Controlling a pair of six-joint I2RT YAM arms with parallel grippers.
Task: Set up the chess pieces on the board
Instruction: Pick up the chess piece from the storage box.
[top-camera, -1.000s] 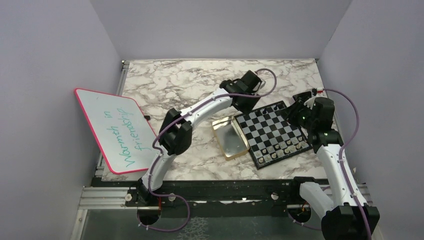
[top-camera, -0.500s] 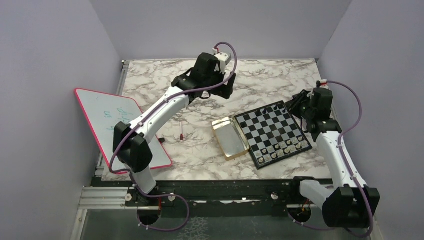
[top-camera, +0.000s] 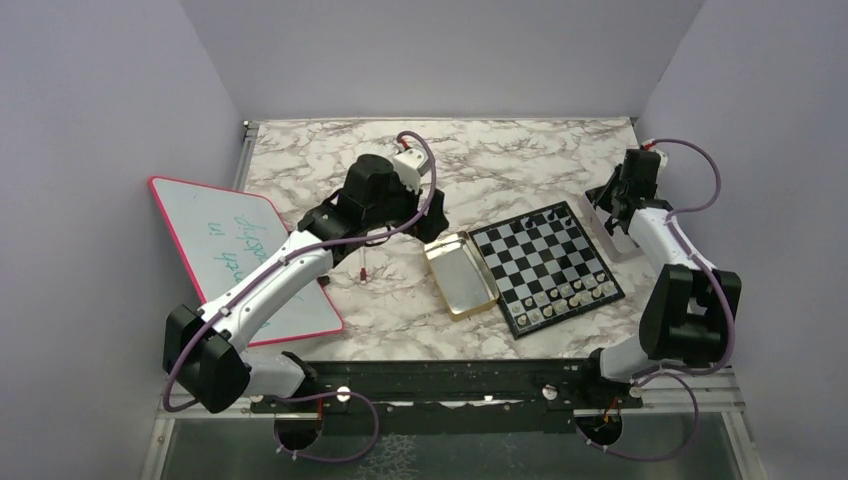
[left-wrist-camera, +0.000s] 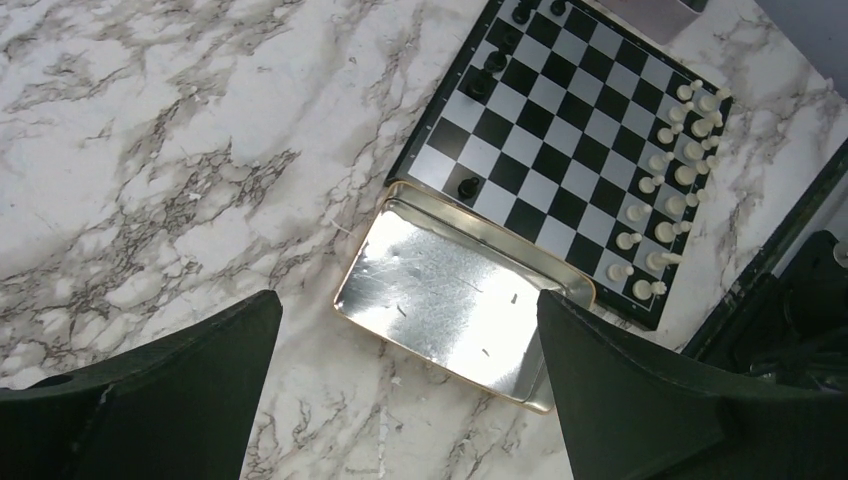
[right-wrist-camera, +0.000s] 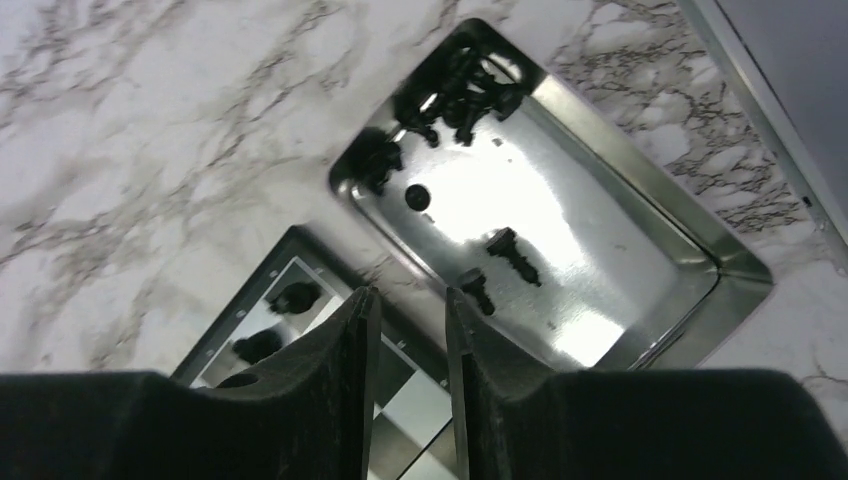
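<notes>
The board (top-camera: 545, 262) lies right of centre on the marble table. Pale chess pieces (top-camera: 575, 292) stand along its near edge and a few black ones (top-camera: 552, 213) at its far corner. In the left wrist view the board (left-wrist-camera: 580, 130) shows the pale pieces (left-wrist-camera: 670, 180) and several black ones (left-wrist-camera: 467, 187). My left gripper (top-camera: 432, 222) hangs open and empty above the gold tin (left-wrist-camera: 460, 300). My right gripper (right-wrist-camera: 410, 293) is open by a narrow gap, empty, above the board's corner next to a silver tin (right-wrist-camera: 600, 250) holding several black pieces (right-wrist-camera: 455, 95).
The gold tin (top-camera: 460, 275) sits against the board's left edge. The silver tin (top-camera: 612, 240) lies by the board's right far side, close to the table edge. A small red object (top-camera: 363, 270) and a pink-rimmed whiteboard (top-camera: 240, 260) are at the left.
My left arm has drawn back from the board's far corner, swung out over the far table, then come nearer, left of the gold tin. My right gripper has moved right, toward the silver tin.
</notes>
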